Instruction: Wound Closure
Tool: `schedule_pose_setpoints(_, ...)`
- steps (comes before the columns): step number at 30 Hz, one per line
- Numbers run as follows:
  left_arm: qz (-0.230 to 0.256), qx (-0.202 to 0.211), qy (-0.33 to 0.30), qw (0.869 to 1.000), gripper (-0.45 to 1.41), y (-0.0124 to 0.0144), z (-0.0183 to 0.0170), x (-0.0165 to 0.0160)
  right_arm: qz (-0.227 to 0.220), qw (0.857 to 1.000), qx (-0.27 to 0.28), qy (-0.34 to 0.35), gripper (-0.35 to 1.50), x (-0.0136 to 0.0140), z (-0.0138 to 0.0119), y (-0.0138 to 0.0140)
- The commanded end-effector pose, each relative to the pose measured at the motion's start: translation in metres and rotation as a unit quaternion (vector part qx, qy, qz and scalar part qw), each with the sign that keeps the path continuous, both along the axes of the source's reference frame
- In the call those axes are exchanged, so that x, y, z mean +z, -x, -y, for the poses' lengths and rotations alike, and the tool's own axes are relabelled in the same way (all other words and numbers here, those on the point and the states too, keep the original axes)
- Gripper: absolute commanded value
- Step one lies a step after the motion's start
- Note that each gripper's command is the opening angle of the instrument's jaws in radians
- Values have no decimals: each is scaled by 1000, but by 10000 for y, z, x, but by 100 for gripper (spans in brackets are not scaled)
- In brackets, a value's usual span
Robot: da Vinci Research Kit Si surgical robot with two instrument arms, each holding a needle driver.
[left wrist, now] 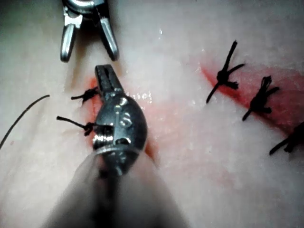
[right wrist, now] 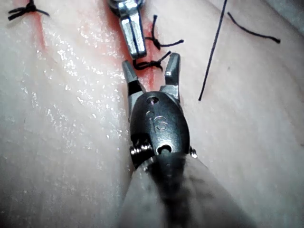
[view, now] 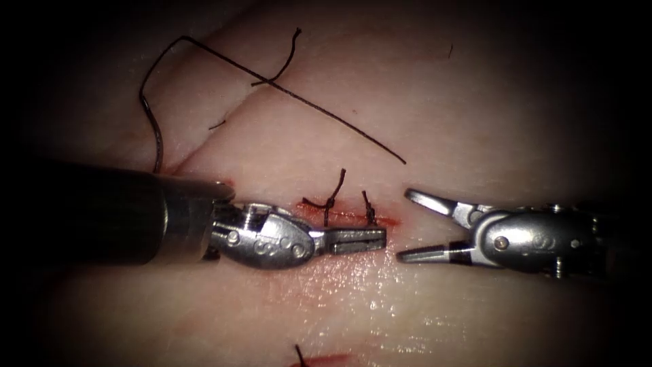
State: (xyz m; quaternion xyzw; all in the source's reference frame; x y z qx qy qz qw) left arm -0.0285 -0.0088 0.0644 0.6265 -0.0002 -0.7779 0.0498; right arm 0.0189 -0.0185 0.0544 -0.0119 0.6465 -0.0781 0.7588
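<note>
Left end effector [view: 360, 238] low over the tissue [view: 475, 122], jaws pressed together, nothing between them, tip lying just below the cut [view: 343, 216] with its red fluid [view: 319, 212]. Right end effector [view: 411, 226] directly opposite, close to the left tip but not touching, jaws spread wide and empty, open mouth facing the left tool. Just behind the left tip, two knotted stitches [view: 331, 201] across the cut, short cut ends standing up. Same pair seen from the left wrist beside the shut jaws [left wrist: 88, 95], with three more knots [left wrist: 223, 76] along a second red line off to one side. From the right wrist, open jaws [right wrist: 152, 71] flanking one knot [right wrist: 148, 64]. Farther back, a loose thread [view: 326, 112] running long across the tissue, curling round at its far-left end, a short cut piece [view: 285, 64] crossing it. Needle not made out anywhere.
</note>
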Motion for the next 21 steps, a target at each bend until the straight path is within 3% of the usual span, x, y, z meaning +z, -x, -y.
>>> schedule_pose_setpoints(1,0,0,0,1000,-45,5,0,4,-1,1000,1,2,101,3,-2,-13)
schedule_pose_setpoints(11,4,4,-2,1000,-45,7,9,-9,5,1000,4,13,116,19,7,-35)
schedule_pose_setpoints(21,8,3,-4,1000,-45,7,8,-17,-2,1000,-2,19,118,22,13,-54)
